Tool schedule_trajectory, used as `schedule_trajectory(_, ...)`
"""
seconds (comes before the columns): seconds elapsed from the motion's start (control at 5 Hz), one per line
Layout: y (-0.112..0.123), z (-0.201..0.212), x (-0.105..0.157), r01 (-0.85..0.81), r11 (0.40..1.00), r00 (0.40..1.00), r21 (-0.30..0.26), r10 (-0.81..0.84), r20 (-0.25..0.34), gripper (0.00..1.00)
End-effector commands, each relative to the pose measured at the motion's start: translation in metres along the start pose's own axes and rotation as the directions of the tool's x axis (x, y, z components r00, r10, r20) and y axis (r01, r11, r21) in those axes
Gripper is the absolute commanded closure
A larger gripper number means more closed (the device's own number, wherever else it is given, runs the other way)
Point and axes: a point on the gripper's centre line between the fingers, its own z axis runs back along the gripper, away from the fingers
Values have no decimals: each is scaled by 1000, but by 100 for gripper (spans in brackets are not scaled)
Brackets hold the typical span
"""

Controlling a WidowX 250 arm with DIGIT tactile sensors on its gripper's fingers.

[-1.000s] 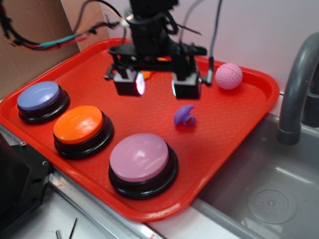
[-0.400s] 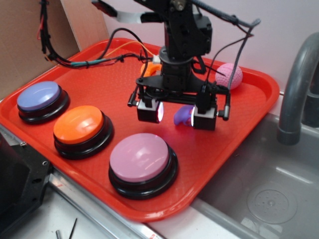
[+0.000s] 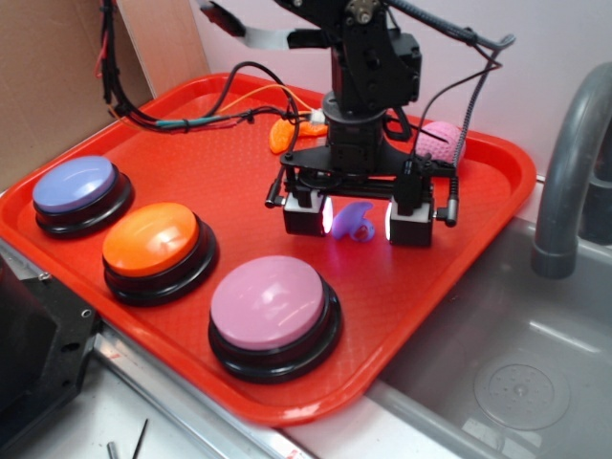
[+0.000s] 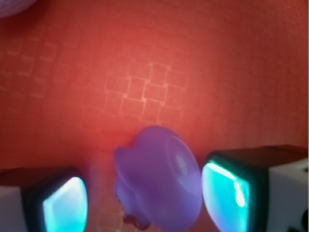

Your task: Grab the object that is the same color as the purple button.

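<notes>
Toy (image 3: 355, 223) on tray (image 3: 478, 206), now bracketed by hand (image 3: 360, 219), spread wide and empty, lowered around it moments ago. Matches purple button (image 3: 75, 185). Well placed for closing; nothing gripped yet.

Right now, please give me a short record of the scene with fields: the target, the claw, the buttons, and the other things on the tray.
target: small purple toy lying on the red tray
claw: claw open, one finger on each side of the toy, not closed on it
reference button: purple button at the tray's left edge
other buttons: orange button; pink button nearest the front
other things: pink ball behind the arm, partly hidden; orange piece at the back
beside tray: sink with grey faucet
</notes>
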Motion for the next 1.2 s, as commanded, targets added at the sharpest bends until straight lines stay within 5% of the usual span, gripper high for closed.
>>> schedule_trajectory(0.0,5,0,12,-13,999,1000,-40,12,-6,100)
schedule_trajectory(0.2,8,3,11,17,999,1000,-31,-17,-7,100)
schedule_trajectory(0.6,43,76,16,250,967,964,-48,-254,-83,100)
schedule_trajectory(0.8,73,115,26,247,968,968,-49,-249,-31,100)
schedule_trajectory(1.0,97,140,36,252,957,964,-140,-261,-47,100)
